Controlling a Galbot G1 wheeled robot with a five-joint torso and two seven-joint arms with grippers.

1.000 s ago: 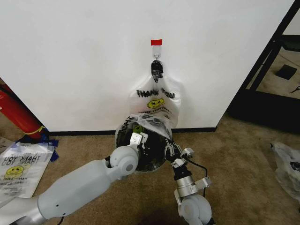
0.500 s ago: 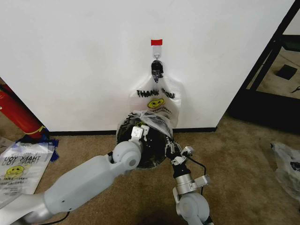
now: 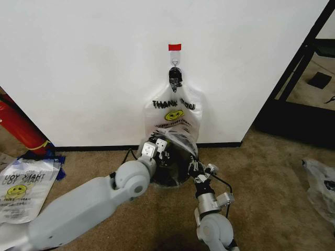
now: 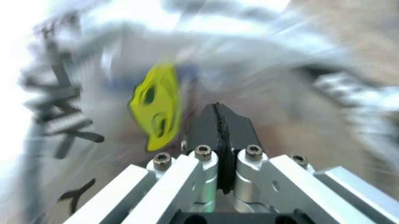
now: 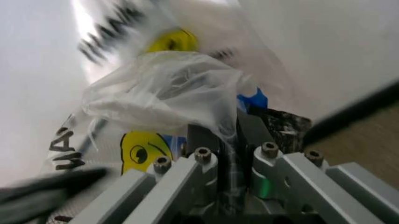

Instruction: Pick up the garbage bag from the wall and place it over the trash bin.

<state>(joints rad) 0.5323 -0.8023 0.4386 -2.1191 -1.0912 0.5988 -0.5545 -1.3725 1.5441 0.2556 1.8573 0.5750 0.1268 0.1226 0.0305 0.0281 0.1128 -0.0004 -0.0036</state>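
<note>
Ahead of me a plain white wall (image 3: 78, 68) meets brown carpet (image 3: 272, 178) along a black baseboard (image 3: 94, 148). To the right I see a dark shelf frame (image 3: 306, 78) standing on the carpet. At the left edge a red cylinder (image 3: 18, 125) leans near the wall, with another printed plastic bag (image 3: 23, 188) lying flat beside it.

**Even room light, blurred wrist views**

The head view is bright and sharp, with soft, even light on the white wall (image 3: 78, 63) and only faint shadows on the carpet (image 3: 261, 172). In the left wrist view, the bag (image 4: 156, 107) beyond the jaws is streaked with blur. In the right wrist view, the plastic above the jaws is smeared.
</note>
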